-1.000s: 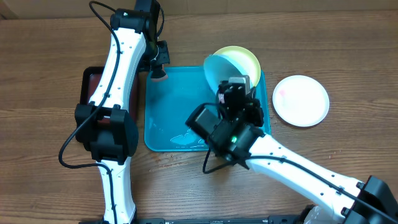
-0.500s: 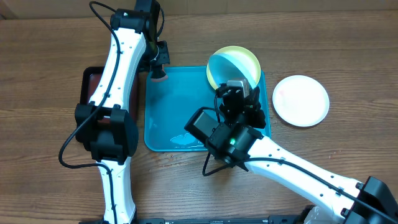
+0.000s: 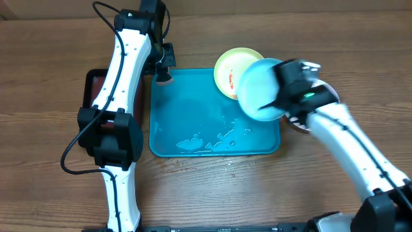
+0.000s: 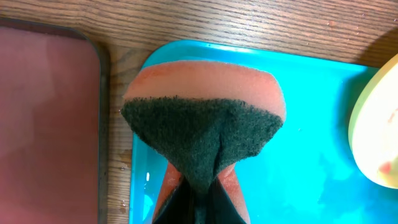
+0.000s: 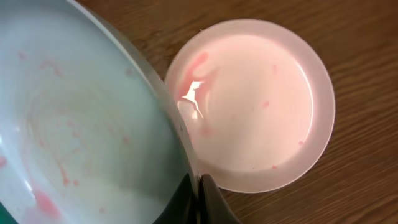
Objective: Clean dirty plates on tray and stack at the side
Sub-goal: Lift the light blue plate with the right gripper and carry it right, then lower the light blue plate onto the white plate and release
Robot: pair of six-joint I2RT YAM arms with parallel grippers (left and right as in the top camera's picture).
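My right gripper [image 3: 291, 89] is shut on the rim of the light teal plate [image 3: 261, 90] and holds it tilted above the tray's right end; its rim sits between the fingertips [image 5: 200, 186] in the right wrist view, with faint red smears on the plate [image 5: 68, 124]. The white plate [image 5: 255, 106] lies on the wood below, mostly hidden overhead. The yellow-green plate [image 3: 228, 67] lies at the tray's far right corner. My left gripper [image 3: 164, 72] is shut on an orange-and-green sponge [image 4: 202, 118] over the turquoise tray's [image 3: 187, 103] far left corner.
A dark red tray with a black rim [image 3: 95, 87] lies left of the turquoise tray, under the left arm; it also shows in the left wrist view [image 4: 43, 124]. Water puddles [image 3: 212, 138] sit on the turquoise tray's near part.
My right arm has swung from the tray's middle to the right, carrying the teal plate off the yellow-green plate and toward the white plate. The left arm has not moved.
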